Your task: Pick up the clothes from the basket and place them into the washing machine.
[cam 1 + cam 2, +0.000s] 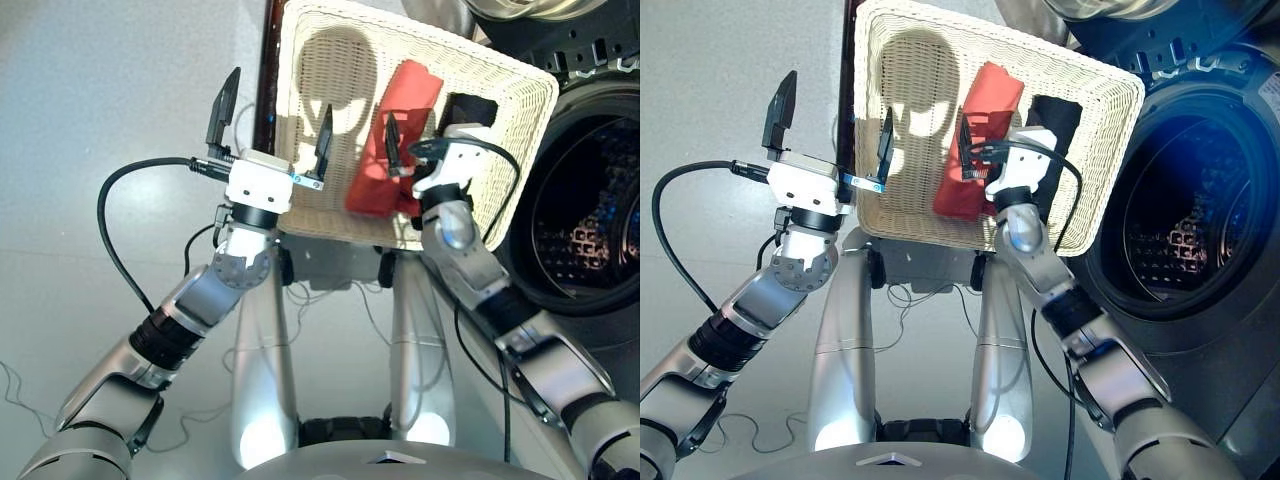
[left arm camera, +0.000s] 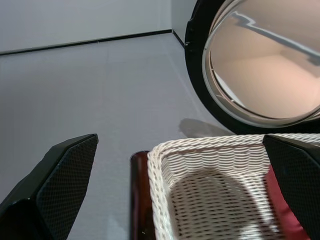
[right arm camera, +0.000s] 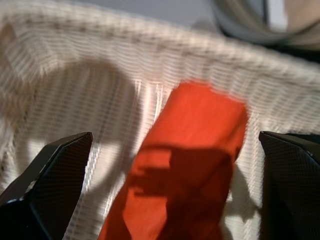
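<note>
left gripper (image 1: 272, 125) — fingers spread, straddling the basket's (image 1: 520, 130) left rim | right gripper (image 3: 165, 187) — fingers wide apart, empty, over the red-orange cloth (image 1: 392, 140) in the basket | black cloth (image 1: 1058, 115) just beside it | washing machine (image 1: 1200, 230) drum open at right

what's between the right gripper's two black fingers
The red-orange folded cloth, lying in the cream-white wicker basket, sits between the open right gripper fingers; the right wrist view shows it.

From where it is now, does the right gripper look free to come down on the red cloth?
Probably yes. The right gripper hangs open just above the red cloth in the basket, jaws spread to either side of it, nothing between. The black cloth lies beside it, possibly close enough to snag.
</note>
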Controlling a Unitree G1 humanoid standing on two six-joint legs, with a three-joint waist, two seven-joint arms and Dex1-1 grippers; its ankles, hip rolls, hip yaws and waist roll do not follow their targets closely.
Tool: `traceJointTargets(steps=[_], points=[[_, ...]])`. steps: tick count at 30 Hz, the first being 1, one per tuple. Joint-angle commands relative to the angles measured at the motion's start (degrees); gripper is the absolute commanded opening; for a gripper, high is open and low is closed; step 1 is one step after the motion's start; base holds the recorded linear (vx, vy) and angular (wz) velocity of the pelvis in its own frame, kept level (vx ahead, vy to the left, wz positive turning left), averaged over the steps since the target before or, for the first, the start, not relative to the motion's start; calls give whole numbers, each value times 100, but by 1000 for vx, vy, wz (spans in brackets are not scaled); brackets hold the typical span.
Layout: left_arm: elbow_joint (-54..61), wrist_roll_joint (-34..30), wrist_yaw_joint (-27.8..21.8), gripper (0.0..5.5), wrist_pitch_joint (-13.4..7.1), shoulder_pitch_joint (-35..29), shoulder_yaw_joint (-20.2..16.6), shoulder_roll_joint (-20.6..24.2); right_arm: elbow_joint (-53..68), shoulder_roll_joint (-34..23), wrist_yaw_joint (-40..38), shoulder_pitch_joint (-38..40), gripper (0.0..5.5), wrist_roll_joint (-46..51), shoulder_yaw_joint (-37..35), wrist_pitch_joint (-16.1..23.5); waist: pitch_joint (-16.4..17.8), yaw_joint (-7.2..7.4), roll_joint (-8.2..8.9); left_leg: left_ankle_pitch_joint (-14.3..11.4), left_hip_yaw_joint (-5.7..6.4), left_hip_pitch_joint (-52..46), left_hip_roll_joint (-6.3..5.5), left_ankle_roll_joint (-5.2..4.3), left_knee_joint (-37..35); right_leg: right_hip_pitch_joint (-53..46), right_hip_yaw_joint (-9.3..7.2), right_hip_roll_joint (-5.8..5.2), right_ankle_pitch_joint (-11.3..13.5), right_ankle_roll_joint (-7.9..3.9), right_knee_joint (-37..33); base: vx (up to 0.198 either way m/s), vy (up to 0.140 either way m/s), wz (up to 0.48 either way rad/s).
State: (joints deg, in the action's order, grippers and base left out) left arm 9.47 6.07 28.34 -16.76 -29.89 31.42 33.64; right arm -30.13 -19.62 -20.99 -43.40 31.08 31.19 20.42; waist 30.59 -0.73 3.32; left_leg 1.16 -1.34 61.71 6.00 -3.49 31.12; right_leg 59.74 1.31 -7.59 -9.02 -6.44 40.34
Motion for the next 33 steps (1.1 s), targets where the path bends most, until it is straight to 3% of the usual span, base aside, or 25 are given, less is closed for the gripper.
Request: traceJointTargets(steps=[1, 11, 30, 31, 32, 33], points=[[584, 133, -95, 550, -460, -285, 265, -312, -276, 96, 142, -310, 550, 324, 28, -2, -80, -91, -547, -464, -154, -149, 134, -155, 238, 240, -24, 49, 321, 111, -296, 0, 0, 0], [544, 218, -58, 550, -486, -583, 257, -583, -1772, 896, 379, -672, 550, 1220, -183, -134, -80, -200, -732, -480, -128, -34, 101, -163, 319, 363, -17, 53, 300, 139, -237, 0, 0, 0], [532, 357, -23, 550, -403, -753, 266, -695, -3517, 1075, 270, -1240, 550, 2343, -1032, -248, -80, -347, -956, -569, -130, 168, 60, -129, 422, 548, -23, 21, 276, 129, -177, 0, 0, 0], [534, 356, -15, 550, -396, -760, 265, -693, -3509, 1078, 262, -1240, 472, 2338, -1013, -257, -80, -344, -952, -569, -128, 182, 64, -127, 429, 556, -23, 21, 276, 129, -173, 0, 0, 0], [544, 359, -18, 550, -389, -757, 271, -686, -3476, 1074, 250, -1232, 173, 2332, -989, -256, -80, -335, -944, -570, -135, 175, 68, -127, 424, 554, -27, 24, 277, 131, -171, 0, 0, 0], [557, 356, -18, 550, -386, -754, 268, -684, -3463, 1072, 227, -1227, 32, 2298, -976, -258, -80, -323, -933, -570, -140, 171, 68, -126, 425, 551, -27, 23, 275, 131, -171, 0, 0, 0]])
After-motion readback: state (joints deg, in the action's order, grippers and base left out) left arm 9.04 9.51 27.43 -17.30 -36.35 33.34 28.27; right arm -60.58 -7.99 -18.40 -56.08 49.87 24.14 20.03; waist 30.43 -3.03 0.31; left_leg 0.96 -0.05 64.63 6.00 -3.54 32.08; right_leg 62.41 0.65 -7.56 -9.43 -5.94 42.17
